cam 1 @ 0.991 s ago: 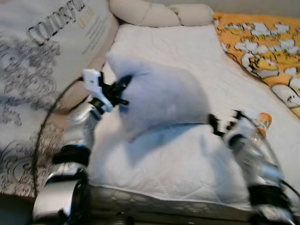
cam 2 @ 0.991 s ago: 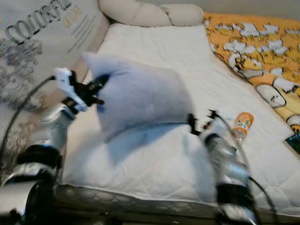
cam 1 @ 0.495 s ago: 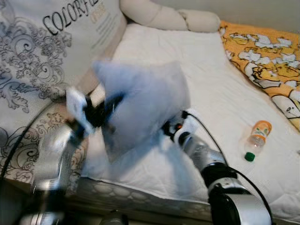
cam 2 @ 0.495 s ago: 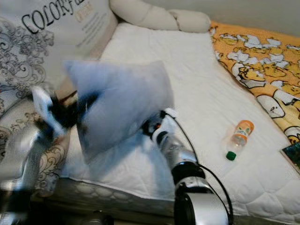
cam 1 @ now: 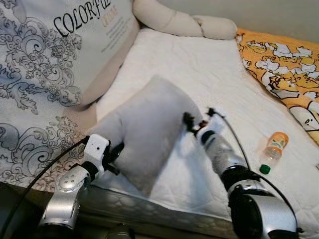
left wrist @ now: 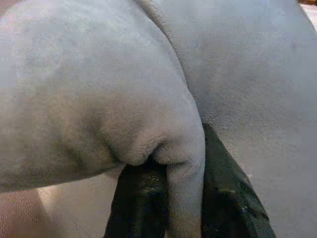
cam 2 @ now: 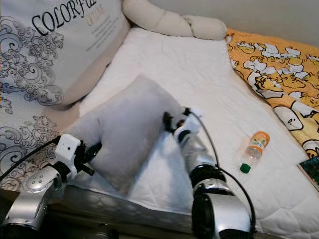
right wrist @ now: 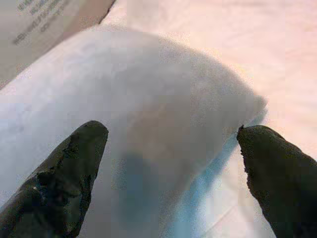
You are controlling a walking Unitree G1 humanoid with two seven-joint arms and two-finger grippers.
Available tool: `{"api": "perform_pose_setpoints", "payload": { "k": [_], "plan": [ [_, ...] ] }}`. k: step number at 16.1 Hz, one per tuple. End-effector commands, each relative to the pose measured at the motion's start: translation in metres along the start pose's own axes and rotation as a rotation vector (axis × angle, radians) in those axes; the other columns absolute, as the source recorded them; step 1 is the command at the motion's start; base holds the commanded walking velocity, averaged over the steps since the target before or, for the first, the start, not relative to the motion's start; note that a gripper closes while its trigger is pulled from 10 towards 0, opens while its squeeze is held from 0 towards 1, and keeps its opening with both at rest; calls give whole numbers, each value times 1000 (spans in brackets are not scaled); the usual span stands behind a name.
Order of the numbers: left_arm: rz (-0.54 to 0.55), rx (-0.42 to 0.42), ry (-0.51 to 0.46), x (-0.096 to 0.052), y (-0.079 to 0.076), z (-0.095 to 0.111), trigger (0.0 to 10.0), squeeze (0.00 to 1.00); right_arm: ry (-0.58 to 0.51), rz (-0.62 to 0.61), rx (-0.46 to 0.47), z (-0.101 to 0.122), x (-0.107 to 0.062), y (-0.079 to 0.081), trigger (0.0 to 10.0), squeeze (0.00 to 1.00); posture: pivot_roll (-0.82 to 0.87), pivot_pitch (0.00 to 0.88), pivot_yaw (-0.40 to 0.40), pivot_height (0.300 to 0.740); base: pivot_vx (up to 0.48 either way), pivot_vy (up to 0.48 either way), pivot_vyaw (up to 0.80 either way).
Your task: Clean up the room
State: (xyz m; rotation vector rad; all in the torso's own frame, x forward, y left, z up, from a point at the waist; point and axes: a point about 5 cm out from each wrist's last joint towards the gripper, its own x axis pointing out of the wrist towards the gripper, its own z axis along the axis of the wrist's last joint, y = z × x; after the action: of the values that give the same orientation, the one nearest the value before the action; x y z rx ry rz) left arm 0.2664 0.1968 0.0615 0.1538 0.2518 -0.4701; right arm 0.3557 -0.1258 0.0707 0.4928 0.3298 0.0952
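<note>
Grey pillow (cam 1: 144,134) lies on the white mattress (cam 1: 199,64), near its front left corner, tilted, one corner reaching toward the mattress edge. Its underside and the mattress beneath it are hidden.

Left gripper (cam 1: 113,156) at the pillow's lower left side; in the left wrist view its two black fingers (left wrist: 225,198) are pinched tight on a fold of the grey fabric, the fold bulging over them and covering the tips.

Right gripper (cam 1: 195,123) at the pillow's right corner, on the mattress side. In the right wrist view the fingers (right wrist: 59,183) stand wide apart, pillow corner between them; contact with the fabric cannot be made out.

Large patterned cushion (cam 1: 45,74) stands just left of the pillow, cut off by the frame. Beige bolster (cam 1: 184,22) at the mattress head. Orange printed blanket (cam 1: 279,55) along the mattress's far right. Small bottle (cam 1: 271,149), orange label, green cap, lies on its side on the mattress, well right of the pillow.
</note>
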Motion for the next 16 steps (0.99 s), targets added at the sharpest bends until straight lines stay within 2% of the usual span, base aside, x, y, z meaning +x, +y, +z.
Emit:
{"api": "perform_pose_setpoints", "payload": {
  "k": [1, 2, 3, 4, 5, 7, 9, 11, 12, 13, 14, 15, 16],
  "plan": [
    [-43, 6, -32, 4, -6, 10, 10000, 1000, -46, -14, 14, 10, -2, -10, 10000, 0, 134, 0, -73, 740, 0, 0, 0],
    [-119, 7, -61, 1, -13, 17, 10000, 1000, -77, -25, -2, 19, -4, -19, 10000, 0, 129, 0, -69, 740, 0, 0, 0],
    [-148, 6, -71, -1, -15, 19, 10000, 1000, -83, -25, -10, 21, -4, -20, 10000, 0, 127, 0, -67, 740, 0, 0, 0],
    [-267, -14, -108, -12, -20, 34, 10000, 502, -101, -6, -39, 28, -6, -25, 10000, 0, 122, 0, -63, 740, 0, 0, 0],
    [-299, -7, -110, -18, -19, 40, 10000, 0, -102, 11, -66, 30, -8, -26, 10000, 0, 117, 0, -59, 740, 0, 0, 0],
    [-343, 13, -104, -32, -15, 52, 10000, 0, -98, 52, -120, 31, -14, -27, 10000, 0, 110, 0, -51, 740, 0, 0, 0],
    [-340, 44, -106, -47, -6, 66, 10000, 0, -93, 84, -154, 30, -28, -34, 10000, 0, 97, 0, -42, 740, 0, 0, 0],
    [-350, 50, -102, -56, -3, 73, 10000, 0, -95, 80, -160, 28, -43, -42, 10000, 0, 88, 0, -34, 740, 0, 0, 0],
    [-321, 35, -88, -57, 0, 76, 10000, 0, -90, 72, -161, 26, -56, -47, 10000, 0, 83, 0, -30, 740, 0, 0, 0],
    [-218, 30, -55, -51, 10, 71, 10000, 0, -88, 51, -159, 23, -65, -52, 10000, 0, 76, 0, -29, 740, 0, 0, 0],
    [-95, 65, 9, -45, 20, 61, 10000, 0, -76, 37, -158, 18, -74, -54, 10000, 0, 66, 0, -23, 740, 0, 0, 0],
    [-66, 79, 27, -43, 23, 58, 10000, 0, -71, 35, -159, 17, -77, -54, 10000, 0, 66, 0, -23, 740, 0, 0, 0],
    [-28, 66, 39, -42, 27, 56, 10000, 231, -58, 28, -161, 13, -82, -54, 10000, 0, 57, 0, -17, 740, 0, 0, 0]
  ]
}}
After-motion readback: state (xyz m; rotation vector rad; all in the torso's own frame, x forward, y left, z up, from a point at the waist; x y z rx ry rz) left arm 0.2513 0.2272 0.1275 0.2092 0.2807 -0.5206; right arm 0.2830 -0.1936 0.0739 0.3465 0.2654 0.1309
